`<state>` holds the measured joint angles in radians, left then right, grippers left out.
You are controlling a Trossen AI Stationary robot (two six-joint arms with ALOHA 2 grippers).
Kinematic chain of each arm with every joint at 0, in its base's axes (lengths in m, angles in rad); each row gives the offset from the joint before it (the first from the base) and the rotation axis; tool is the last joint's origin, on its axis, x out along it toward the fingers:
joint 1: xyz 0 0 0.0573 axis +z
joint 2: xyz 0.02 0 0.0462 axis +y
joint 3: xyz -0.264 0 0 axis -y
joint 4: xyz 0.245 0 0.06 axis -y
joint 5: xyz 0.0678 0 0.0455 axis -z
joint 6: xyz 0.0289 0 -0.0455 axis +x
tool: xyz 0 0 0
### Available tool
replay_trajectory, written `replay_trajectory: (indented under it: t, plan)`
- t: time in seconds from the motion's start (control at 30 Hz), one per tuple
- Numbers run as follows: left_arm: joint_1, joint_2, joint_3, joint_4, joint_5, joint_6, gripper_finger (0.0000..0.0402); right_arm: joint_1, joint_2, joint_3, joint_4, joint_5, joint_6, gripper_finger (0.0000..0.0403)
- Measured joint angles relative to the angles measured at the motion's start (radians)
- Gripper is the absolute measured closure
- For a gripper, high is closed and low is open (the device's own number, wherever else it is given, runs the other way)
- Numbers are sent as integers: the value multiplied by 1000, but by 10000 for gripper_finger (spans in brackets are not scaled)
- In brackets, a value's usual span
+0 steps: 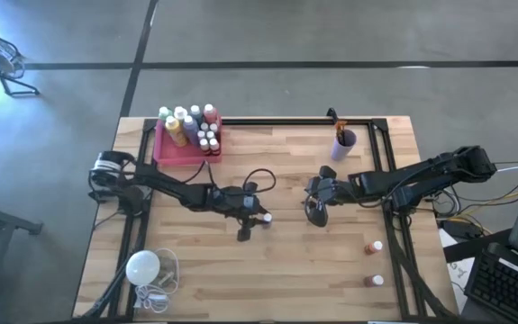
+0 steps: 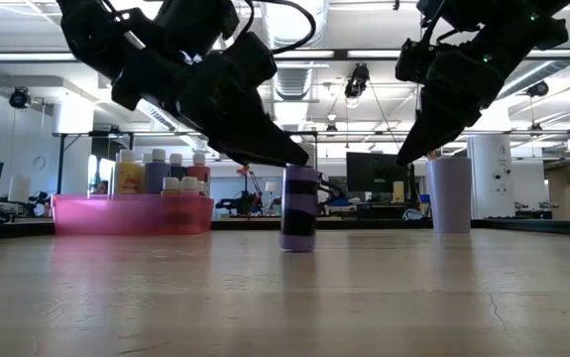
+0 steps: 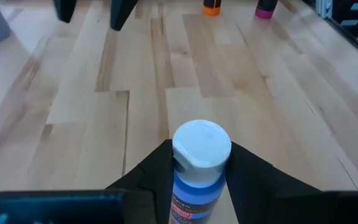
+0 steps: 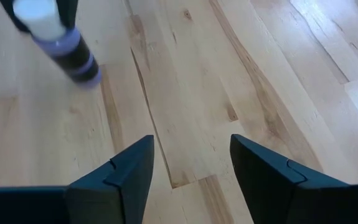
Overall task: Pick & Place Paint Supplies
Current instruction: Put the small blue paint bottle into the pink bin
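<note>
A purple paint bottle (image 2: pixel 298 210) with a white cap (image 3: pixel 202 144) is held upright just above the middle of the table. My left gripper (image 1: pixel 257 218) reaches in from the table's left and is shut on it. My right gripper (image 1: pixel 316 212) hangs open just right of the bottle, nothing between its fingers (image 4: pixel 191 162); the bottle (image 4: pixel 63 46) shows ahead of it. At the far left, a pink tray (image 1: pixel 170 151) holds several white-capped bottles (image 1: pixel 191 124). A purple cup (image 1: pixel 345 144) with brushes stands at the far edge. Two small brown bottles (image 1: pixel 373 246) (image 1: pixel 373 281) stand near the right edge. My left gripper pinches the bottle between its two fingers, on the body's sides just under the cap (image 3: pixel 177 177). The fingers (image 3: pixel 147 177) come slanting down from the table's left. The bottle stays upright with its base (image 2: pixel 298 244) just off the table.
A white round bulb (image 1: pixel 143 267) with a cord lies at the near left corner. A black frame (image 1: pixel 386 162) runs along the table's far and right sides. Bare wood (image 1: pixel 277 279) lies between the grippers and the near edge.
</note>
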<state>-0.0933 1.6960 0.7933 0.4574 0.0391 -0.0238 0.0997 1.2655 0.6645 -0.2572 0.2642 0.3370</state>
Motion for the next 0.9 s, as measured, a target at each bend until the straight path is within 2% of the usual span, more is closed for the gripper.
replay_trajectory:
  t: [0.13, 0.47, 0.67, 0.9]
  plan:
    - [0, -77, 0, -117, -61, -2, 276, 0, 0, -10, 2, 0, 0, 202]
    - [0, -337, -21, -412, -377, -34, 276, 0, 0, -20, 5, 0, 1, 195]
    - [11, -503, -100, -450, -529, -47, 276, 0, 0, -20, 10, 0, 0, 186]
    - [75, -678, -232, -450, -642, -67, 276, 0, 0, -20, 23, 0, -4, 196]
